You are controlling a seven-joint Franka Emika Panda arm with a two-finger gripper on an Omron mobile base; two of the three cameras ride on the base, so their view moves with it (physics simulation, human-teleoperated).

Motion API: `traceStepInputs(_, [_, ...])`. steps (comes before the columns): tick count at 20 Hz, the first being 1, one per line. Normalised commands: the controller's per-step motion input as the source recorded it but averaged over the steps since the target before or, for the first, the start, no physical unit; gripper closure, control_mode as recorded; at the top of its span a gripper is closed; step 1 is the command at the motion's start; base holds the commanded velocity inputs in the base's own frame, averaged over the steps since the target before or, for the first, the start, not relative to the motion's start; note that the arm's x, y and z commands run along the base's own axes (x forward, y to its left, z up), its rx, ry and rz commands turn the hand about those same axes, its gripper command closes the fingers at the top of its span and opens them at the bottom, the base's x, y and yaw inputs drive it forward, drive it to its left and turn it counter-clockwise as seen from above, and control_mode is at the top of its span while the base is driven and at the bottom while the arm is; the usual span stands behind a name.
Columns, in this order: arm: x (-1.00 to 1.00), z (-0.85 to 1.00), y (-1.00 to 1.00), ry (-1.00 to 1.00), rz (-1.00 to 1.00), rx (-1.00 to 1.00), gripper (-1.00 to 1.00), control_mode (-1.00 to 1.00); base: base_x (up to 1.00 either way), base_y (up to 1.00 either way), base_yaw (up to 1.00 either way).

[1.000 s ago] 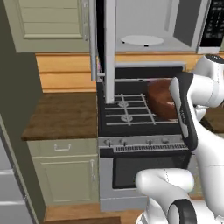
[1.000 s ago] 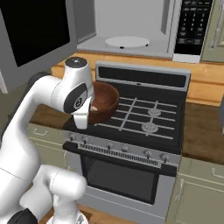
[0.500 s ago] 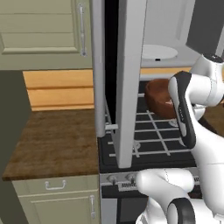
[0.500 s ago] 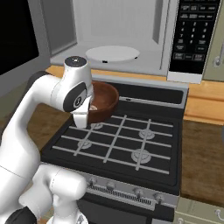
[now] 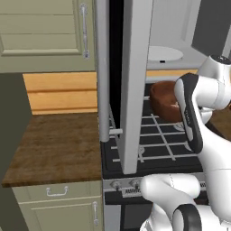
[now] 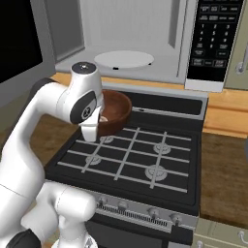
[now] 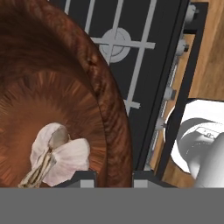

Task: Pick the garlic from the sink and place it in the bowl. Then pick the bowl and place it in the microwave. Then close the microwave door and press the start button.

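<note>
My gripper (image 7: pixel 111 177) is shut on the rim of the dark reddish-brown bowl (image 7: pixel 52 87), one finger inside and one outside. The garlic (image 7: pixel 57 155) lies in the bottom of the bowl. The bowl (image 6: pixel 114 114) hangs above the back left of the stove, just below the open microwave (image 6: pixel 126 29) and its white turntable (image 6: pixel 124 59). In the left base view the bowl (image 5: pixel 163 101) shows behind my forearm. The microwave door (image 5: pixel 135 81) stands wide open, edge-on, with its bar handle (image 5: pixel 103 72). The sink is out of view.
A black gas stove (image 6: pixel 131 160) with grey grates lies under the bowl. The microwave's button panel (image 6: pixel 208 38) is at the right. A wooden counter (image 5: pixel 54 149) lies left of the stove, with beige cabinets (image 5: pixel 40 31) above it.
Both base views have closed in on the stove and microwave, so the base has driven forward. The bowl stays in my shut gripper.
</note>
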Motion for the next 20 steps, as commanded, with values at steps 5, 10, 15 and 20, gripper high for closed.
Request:
traceStepInputs(5, [-0.29,0.17,-0.03,-0.08,0.0,0.04,1.0,-1.0,-0.01,-0.01,0.0])
traceStepInputs(10, [-0.13,0.94,0.0,-0.21,-0.01,0.01,1.0,-1.0,0.0,0.0,0.0])
traceStepInputs(15, [0.26,0.9,0.0,-0.12,-0.05,0.0,1.0,-1.0,0.0,0.0,0.0])
traceStepInputs(20, [0.52,0.5,-0.01,-0.1,0.0,0.0,1.0,-1.0,0.0,0.0,0.0])
